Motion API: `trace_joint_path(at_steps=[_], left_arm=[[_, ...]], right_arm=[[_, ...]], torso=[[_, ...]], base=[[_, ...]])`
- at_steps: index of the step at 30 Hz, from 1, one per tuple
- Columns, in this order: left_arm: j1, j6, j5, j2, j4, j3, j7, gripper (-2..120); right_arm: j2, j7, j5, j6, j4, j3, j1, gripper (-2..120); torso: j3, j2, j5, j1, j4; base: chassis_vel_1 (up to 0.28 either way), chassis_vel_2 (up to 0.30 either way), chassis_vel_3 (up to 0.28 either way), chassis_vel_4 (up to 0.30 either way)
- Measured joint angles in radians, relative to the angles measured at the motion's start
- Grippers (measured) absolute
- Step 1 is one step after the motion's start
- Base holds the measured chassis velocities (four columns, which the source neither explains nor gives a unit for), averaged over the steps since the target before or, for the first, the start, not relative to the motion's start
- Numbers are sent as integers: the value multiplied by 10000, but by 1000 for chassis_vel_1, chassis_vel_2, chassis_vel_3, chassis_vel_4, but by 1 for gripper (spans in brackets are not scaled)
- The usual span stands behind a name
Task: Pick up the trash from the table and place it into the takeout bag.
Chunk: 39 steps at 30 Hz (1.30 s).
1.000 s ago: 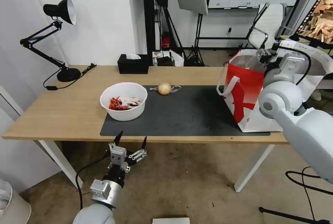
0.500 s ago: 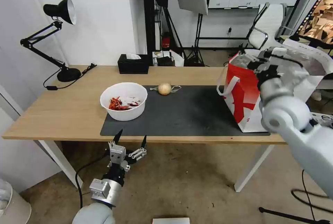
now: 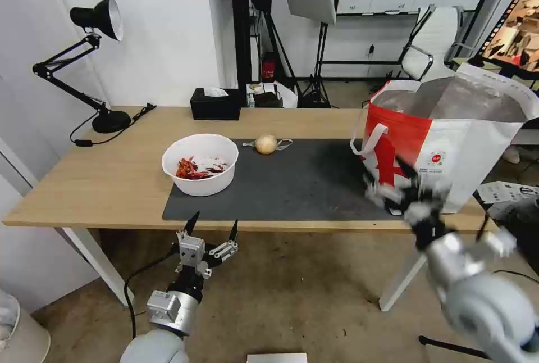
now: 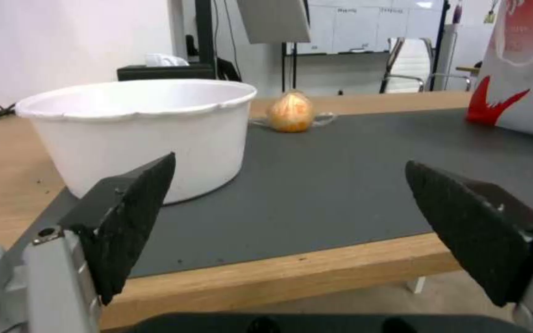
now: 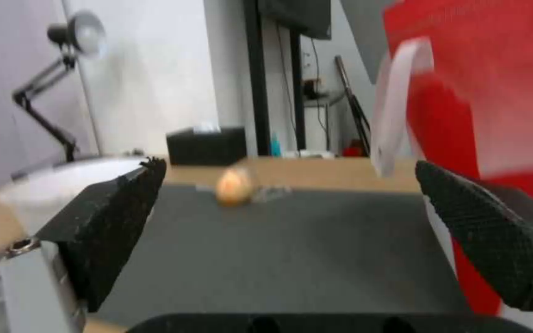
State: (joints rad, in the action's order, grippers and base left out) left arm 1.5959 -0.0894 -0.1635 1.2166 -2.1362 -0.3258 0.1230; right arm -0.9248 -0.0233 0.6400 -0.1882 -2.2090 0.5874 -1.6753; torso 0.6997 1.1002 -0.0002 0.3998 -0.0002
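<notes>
my right gripper [image 3: 396,180]: fingers spread, empty, at the near right table edge, just in front of the takeout bag
my left gripper [image 3: 212,227]: fingers spread, empty, parked below the near table edge, in front of the bowl
takeout bag [image 3: 449,132]: upright, right end of table [image 3: 112,183], mouth open
white bowl [image 3: 200,163]: chili scraps inside, on the left end of dark mat [image 3: 292,183]
beige ball [image 3: 266,144]: far edge of mat, right of bowl
black tissue box [image 3: 215,103]: far table edge

White bowl [image 3: 200,163], beige ball [image 3: 266,143] on mat; bag [image 3: 449,144] upright.
</notes>
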Motion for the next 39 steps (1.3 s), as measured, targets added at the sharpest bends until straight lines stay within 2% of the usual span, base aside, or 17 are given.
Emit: trace_joint_path(at_steps=[2,6,10,39], left_arm=[[20,-23,34,27,33,-1,1,100],[41,-26,85,81,65,7,-2,100],[89,-30,118,99,72,2,-15,100],[40,-44,40,2,123,-26,-29,100]], right_arm=[[-563,-252,-742,-358,392,-31,-370,100],[-1134,-271,-1282,-502,832,-274,-447,100],[-1364,-210,-1465,-500,1104,-531,-418,100],[-1306,-82,-1405,-345,1439,-913,-273,100]], torso=[[1,-1,0,0,0],[2,-1,1,1,2],[2,-2,1,1,3],[3,-2,1,2,2]], base=[[0,0,0,0],[0,0,0,0],[0,0,0,0],[0,0,0,0]])
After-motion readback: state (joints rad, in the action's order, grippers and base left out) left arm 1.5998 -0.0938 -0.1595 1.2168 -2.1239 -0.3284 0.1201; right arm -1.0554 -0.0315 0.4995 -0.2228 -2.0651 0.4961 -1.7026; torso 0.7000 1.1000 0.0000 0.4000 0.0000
